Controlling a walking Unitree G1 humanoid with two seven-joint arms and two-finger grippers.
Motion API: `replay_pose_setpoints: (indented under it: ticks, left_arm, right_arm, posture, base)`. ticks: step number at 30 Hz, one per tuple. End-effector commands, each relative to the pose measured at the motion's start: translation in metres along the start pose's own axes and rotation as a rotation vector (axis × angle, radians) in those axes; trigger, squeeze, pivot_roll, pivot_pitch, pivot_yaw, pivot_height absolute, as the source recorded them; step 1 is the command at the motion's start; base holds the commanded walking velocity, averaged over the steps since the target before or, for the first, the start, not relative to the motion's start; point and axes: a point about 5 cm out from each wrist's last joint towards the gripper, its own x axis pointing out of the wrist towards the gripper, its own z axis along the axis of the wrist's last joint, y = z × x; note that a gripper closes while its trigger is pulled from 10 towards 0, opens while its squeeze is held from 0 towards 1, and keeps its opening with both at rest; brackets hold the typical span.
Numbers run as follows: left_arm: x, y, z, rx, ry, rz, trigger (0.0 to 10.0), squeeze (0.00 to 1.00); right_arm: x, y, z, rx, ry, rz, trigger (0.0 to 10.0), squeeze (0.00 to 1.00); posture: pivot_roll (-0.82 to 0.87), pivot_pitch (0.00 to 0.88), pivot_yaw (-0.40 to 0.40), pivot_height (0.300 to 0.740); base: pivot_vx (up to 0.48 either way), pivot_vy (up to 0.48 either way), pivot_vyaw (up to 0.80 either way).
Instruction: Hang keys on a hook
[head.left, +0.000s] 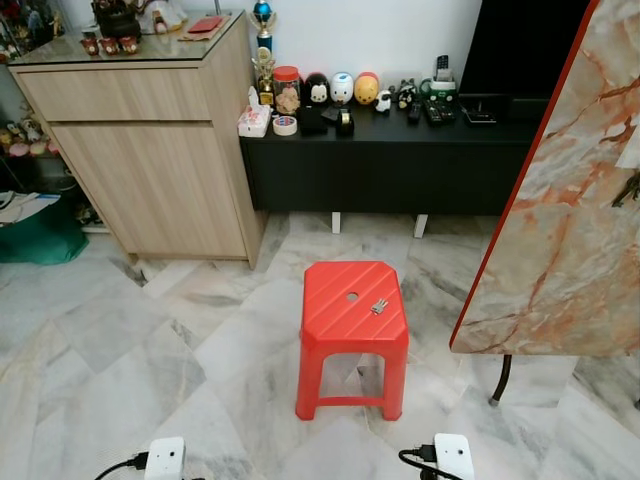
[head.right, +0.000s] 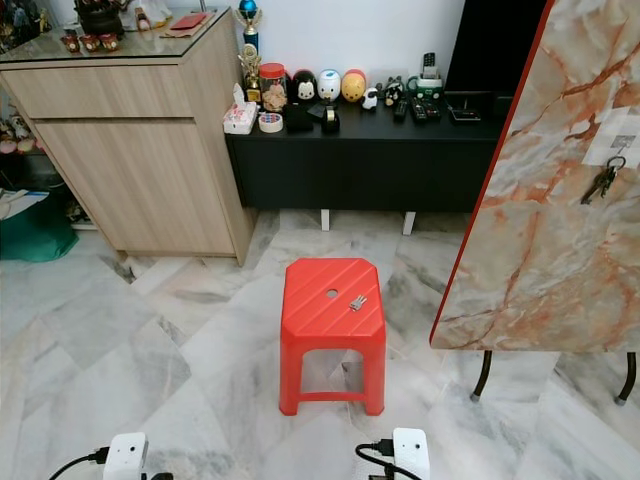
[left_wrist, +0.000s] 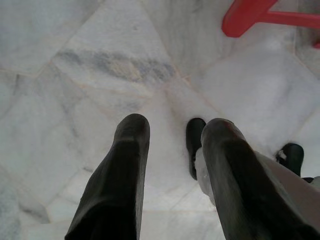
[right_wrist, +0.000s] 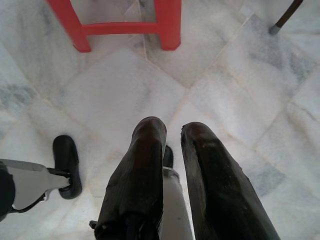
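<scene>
Lying on the red stool (head.left: 354, 305), near its centre hole, are the keys (head.left: 380, 306). Both arms hang idle above the floor (left_wrist: 75, 75): left jaws (left_wrist: 172, 132) parted and empty, right jaws (right_wrist: 172, 131) slightly parted, empty.

A red plastic stool (head.left: 353, 325) is set on the grey-veined marble floor (head.left: 120, 350), near a leaning marble-patterned slab (head.left: 570, 220) edged in red. A light wooden cabinet (head.left: 150, 150) is placed just beside a low black bench (head.left: 390, 160). On the bench, a row of cartoon figurines (head.left: 342, 90), a tape roll (head.left: 285, 125) and remote controls (head.left: 435, 110) are seen.
</scene>
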Motion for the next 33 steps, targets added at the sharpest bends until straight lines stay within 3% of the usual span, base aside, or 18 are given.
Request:
replay_pose_setpoints:
  ticks: [1,6,24,33]
  left_arm:
    - [0.0,-0.001,-0.001,0.003,0.012,-0.006,10.0,0.0]
    - [0.001,-0.002,0.001,0.001,0.005,-0.005,10.0,0.0]
    - [-0.001,0.012,0.002,-0.004,0.003,0.0,10.0,0.0]
    - [0.003,-0.016,0.005,0.004,-0.002,-0.029,10.0,0.0]
  right_arm:
    - [0.0,0.0,0.001,-0.013,-0.011,-0.003,10.0,0.0]
    - [0.0,0.0,0.001,-0.006,-0.008,-0.003,10.0,0.0]
    - [0.0,0.001,0.001,0.003,-0.007,-0.001,10.0,0.0]
    - [0.0,0.001,0.0,0.013,-0.005,-0.002,10.0,0.0]
  posture:
    - [0.02,0.0,0.011,0.74]
    - [0.02,0.0,0.012,0.74]
    - [0.02,0.0,0.014,0.74]
    - [0.02,0.0,0.016,0.74]
  base:
    - [0.3,0.0,0.0]
    - [0.357,0.0,0.8]
    - [0.379,0.0,0.0]
    - [0.122,0.0,0.0]
